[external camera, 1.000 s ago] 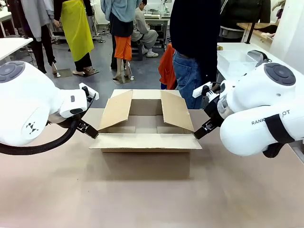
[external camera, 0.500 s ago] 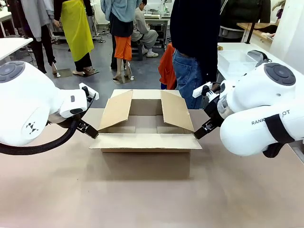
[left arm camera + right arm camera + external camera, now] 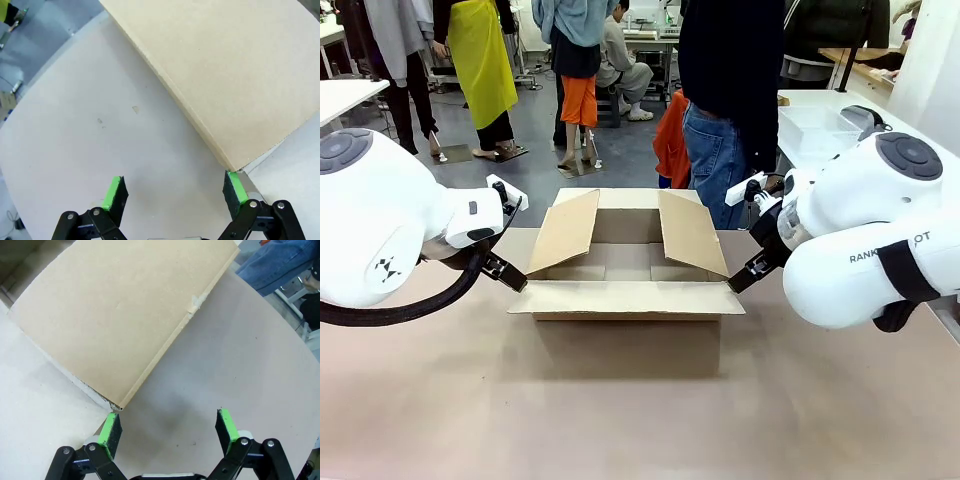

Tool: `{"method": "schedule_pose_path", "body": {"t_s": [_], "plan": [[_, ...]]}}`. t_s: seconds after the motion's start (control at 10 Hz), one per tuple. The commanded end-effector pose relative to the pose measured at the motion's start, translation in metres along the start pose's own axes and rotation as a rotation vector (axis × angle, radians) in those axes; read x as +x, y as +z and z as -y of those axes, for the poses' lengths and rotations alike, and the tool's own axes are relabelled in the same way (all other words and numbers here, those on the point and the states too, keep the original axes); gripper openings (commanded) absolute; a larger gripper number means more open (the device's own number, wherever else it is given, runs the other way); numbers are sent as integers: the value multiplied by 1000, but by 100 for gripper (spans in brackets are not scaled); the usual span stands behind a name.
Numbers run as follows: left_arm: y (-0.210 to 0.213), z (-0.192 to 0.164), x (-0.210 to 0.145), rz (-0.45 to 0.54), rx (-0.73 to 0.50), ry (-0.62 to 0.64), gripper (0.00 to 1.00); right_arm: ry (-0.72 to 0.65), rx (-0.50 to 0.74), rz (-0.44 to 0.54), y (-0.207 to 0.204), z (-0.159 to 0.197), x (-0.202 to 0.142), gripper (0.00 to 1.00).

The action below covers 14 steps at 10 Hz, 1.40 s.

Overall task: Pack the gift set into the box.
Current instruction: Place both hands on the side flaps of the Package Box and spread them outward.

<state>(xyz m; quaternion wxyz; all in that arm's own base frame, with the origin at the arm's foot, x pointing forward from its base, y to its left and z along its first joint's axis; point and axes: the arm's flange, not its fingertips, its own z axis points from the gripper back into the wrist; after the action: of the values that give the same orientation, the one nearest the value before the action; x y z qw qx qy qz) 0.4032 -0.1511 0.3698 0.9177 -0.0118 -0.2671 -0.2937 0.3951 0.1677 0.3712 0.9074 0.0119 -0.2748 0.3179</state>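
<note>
One legible mark, "RANK…OT", on right arm (image 3: 840,285) beside box (image 3: 625,299).

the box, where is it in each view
Front view: the box sits at the picture's centre, flaps open.
Left wrist view: the box fills the upper right, one corner ending beside a pad of the open left pincer.
Right wrist view: the box fills the upper left, one corner beside a pad of the open right pincer.
Shared landmark: the pale table under the box.

Matt brown cardboard box (image 3: 625,300) on a smooth, matt tabletop (image 3: 620,420).
</note>
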Motion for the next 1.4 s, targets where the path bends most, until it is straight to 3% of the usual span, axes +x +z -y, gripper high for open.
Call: {"method": "schedule_pose_path", "body": {"t_s": [0.0, 0.6, 0.7, 0.8, 1.0, 1.2, 1.3], "plan": [[0, 0, 0, 1, 0, -1, 100, 0, 0, 0, 0, 0, 0, 100], [0, 0, 0, 1, 0, -1, 100, 0, 0, 0, 0, 0, 0, 100], [0, 0, 0, 0, 0, 0, 100, 2, -15, 10, 19, 10, -5, 100], [33, -1, -8, -16, -21, -40, 100, -20, 37, 16, 47, 25, -15, 100], [90, -17, -33, 30, 26, 12, 100, -86, 70, 63, 91, 52, -39, 100], [136, -47, -63, 122, -78, 147, 100, -213, 239, 96, 124, 87, -75, 100], [152, -71, -80, 174, -227, 232, 100, -483, 312, 125, 140, 113, -93, 100]]}}
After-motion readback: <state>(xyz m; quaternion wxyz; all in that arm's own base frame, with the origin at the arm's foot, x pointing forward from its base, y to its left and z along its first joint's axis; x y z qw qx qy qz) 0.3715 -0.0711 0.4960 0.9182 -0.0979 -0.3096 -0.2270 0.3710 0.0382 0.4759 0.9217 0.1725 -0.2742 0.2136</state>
